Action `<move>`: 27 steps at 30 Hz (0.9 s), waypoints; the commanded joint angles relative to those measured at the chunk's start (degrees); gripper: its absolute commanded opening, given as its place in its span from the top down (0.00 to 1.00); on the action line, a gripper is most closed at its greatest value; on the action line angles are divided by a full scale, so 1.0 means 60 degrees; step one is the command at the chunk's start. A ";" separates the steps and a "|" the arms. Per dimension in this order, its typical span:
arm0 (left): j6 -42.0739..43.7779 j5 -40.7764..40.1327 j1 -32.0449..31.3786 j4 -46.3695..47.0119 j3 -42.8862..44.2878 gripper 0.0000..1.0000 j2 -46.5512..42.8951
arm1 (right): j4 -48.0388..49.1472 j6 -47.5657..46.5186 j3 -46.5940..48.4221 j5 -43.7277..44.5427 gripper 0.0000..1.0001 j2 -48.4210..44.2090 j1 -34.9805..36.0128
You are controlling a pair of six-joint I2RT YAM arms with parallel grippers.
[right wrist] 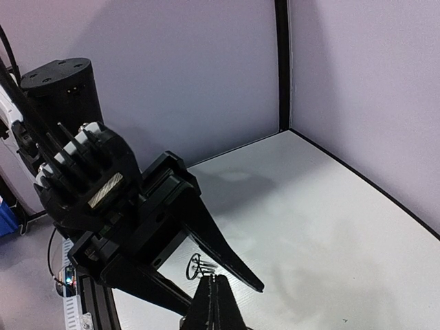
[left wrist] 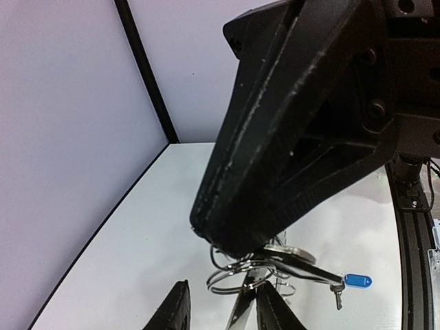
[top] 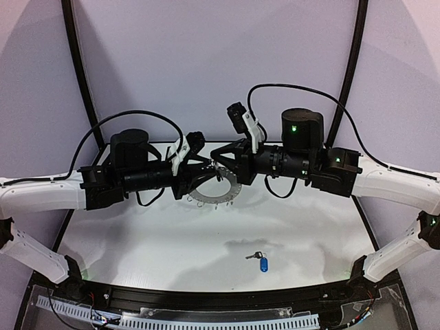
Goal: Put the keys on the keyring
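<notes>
**Both grippers meet at the keyring**

The right gripper [left wrist: 230, 237] is clenched on the rim of the keyring [top: 213, 198], toward the back of the bench [top: 137, 240]. The left gripper [left wrist: 223, 285] has its jaws apart, with the keyring's edge between them, not pinched. The blue-tagged key [top: 259, 260] lies on the bench nearer the front, well apart.

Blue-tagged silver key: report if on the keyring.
Off: the blue-tagged silver key lies on the table, apart from the flat metal keyring.

White-and-black left arm [top: 41, 196] is reaching twd 3 o'clock, its black two-finger left gripper [left wrist: 225, 287] w/ jaws part-open; matching right arm [top: 399, 182] is reaching twd 9 o'clock, right gripper [right wrist: 214, 283] pinching closed.
</notes>
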 commanded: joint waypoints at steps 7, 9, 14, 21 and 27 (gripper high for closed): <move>0.0097 0.0401 -0.0067 0.0393 0.0033 0.67 -0.0078 | 0.0626 0.0309 -0.0147 -0.0194 1.00 -0.0235 -0.0026; 0.0122 0.0678 -0.0065 0.0482 -0.0025 0.71 -0.0116 | 0.0613 0.0344 -0.0126 -0.0230 1.00 -0.0192 -0.0027; 0.0263 0.0830 -0.0066 0.0327 -0.0081 0.91 -0.0211 | 0.0710 0.0388 -0.0176 -0.0237 1.00 -0.0214 -0.0023; 0.0243 0.0766 -0.0079 0.0205 -0.0126 0.99 -0.0249 | 0.0685 0.0218 -0.0234 -0.0110 1.00 -0.0390 -0.0018; 0.0827 0.1760 -0.0090 -0.0303 -0.0157 0.99 -0.0476 | 0.0223 -0.0374 -0.0117 -0.0023 1.00 -0.0462 -0.0026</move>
